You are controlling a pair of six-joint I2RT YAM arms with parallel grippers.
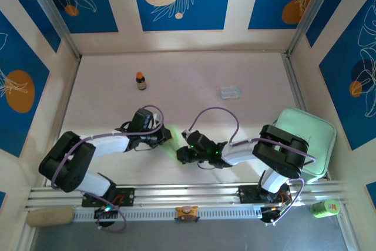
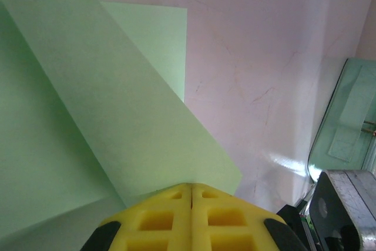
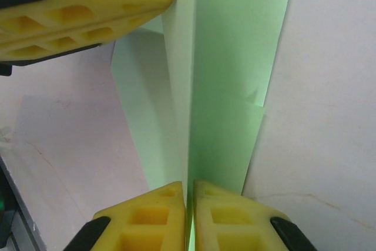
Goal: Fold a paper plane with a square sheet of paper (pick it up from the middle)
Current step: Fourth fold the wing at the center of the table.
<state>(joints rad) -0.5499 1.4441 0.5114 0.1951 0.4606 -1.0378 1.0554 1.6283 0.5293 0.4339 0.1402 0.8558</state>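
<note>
The pale table (image 1: 235, 69) spreads out beneath the sheet of paper (image 1: 174, 134), which sits toward the near middle of it, between the two arms. A mint green tray (image 1: 305, 139) with rounded corners lies well to the right of the sheet.

The left arm (image 1: 100, 145) reaches in to the sheet from the left and the right arm (image 1: 247, 151) from the right, so their tips meet at it.

The sheet is pale green, plain and partly folded, with a long flap doubled over a wider layer. In the right wrist view it stands on edge as a narrow strip. I cannot tell whether its lower edge touches the table.

The left gripper (image 2: 192, 187) has its yellow fingers pressed together, and the folded paper runs straight into their tips, so it is pinching the sheet. The right gripper (image 3: 189, 191) is likewise squeezed nearly closed on the sheet's edge, with a sliver of green in the slit between its fingers.

A small clear packet (image 1: 230, 92) lies beyond the sheet to the right. A little brown bottle (image 1: 141, 80) with an orange cap stands upright beyond the sheet to the left.
</note>
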